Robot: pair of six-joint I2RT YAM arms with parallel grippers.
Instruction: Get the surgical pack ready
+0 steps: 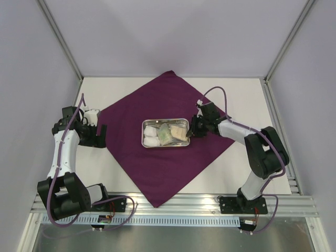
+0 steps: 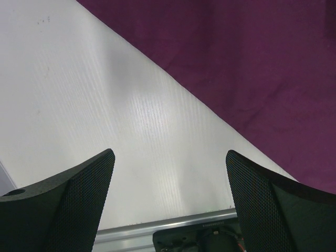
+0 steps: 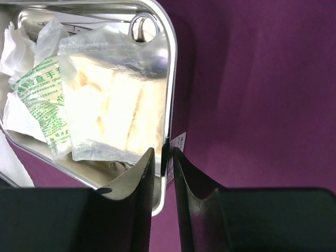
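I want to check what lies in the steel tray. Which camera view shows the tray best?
Right wrist: it shows the steel tray close, the packets clear, and the right gripper astride its rim. Top external shows the whole tray, small, on the purple cloth. Left wrist shows only cloth and table, no tray.

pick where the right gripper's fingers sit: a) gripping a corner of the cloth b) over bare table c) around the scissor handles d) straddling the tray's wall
d: the right wrist view shows the right gripper with one finger inside the steel tray and one over the purple cloth.
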